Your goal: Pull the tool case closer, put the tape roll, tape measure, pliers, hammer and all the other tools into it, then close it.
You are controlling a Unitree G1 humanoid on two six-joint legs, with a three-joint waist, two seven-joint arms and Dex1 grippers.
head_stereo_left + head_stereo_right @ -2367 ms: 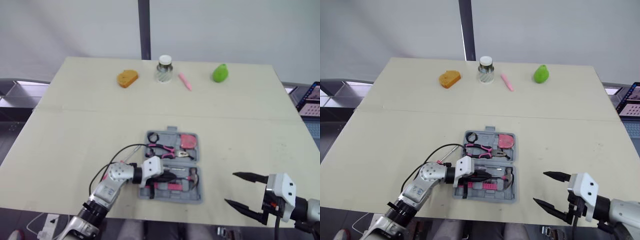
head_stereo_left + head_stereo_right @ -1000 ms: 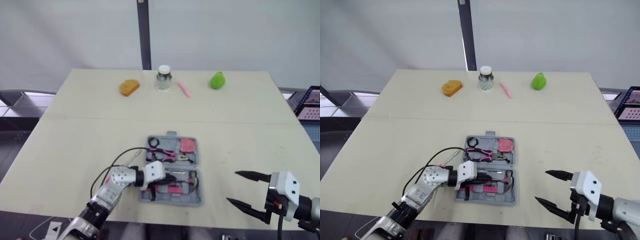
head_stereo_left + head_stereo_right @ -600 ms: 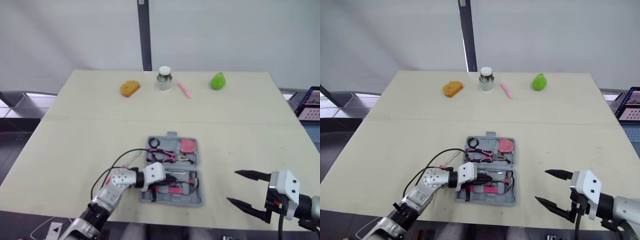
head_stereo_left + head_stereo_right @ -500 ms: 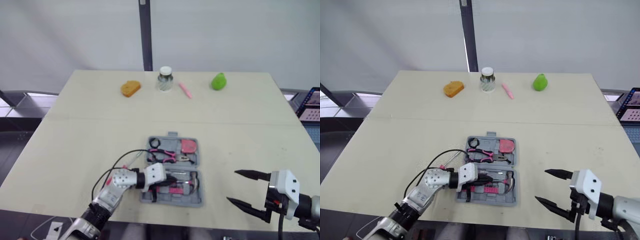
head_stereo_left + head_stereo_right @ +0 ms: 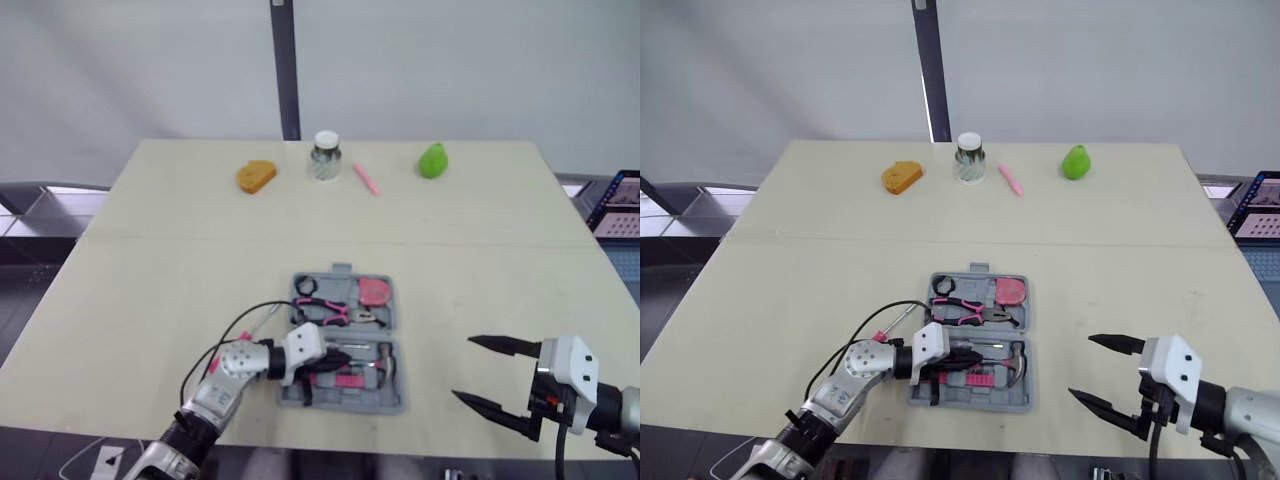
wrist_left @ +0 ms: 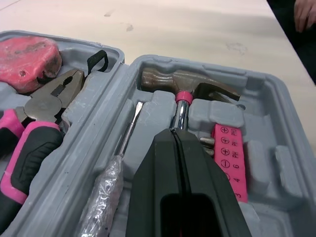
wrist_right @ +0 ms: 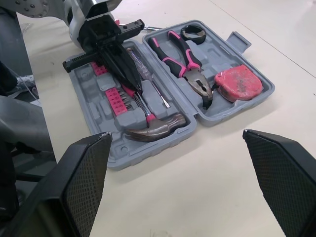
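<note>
The grey tool case (image 5: pixel 392 322) lies open near the table's front edge. Its far half holds the black tape roll (image 5: pixel 305 287), the pink-handled pliers (image 5: pixel 333 309) and the pink tape measure (image 5: pixel 376 291). In the near half lie the hammer (image 6: pixel 185 84), a screwdriver (image 6: pixel 129 133) and a pink bit strip (image 6: pixel 227 155). My left gripper (image 6: pixel 174 131) is shut, its fingers (image 7: pixel 123 69) lying along the hammer's shaft inside the near half. At the front right, well clear of the case, my right gripper (image 5: pixel 463 368) is open with nothing in it.
Along the far edge stand an orange object (image 5: pixel 255 176), a lidded jar (image 5: pixel 323 155), a pink stick (image 5: pixel 367 179) and a green object (image 5: pixel 432 160). A thin metal-shafted tool (image 5: pixel 900 318) lies on the table left of the case, beside my left arm's cable.
The camera has shifted slightly. My left gripper stays shut over the hammer in the case's near half, and the right gripper stays open in the same spot.
</note>
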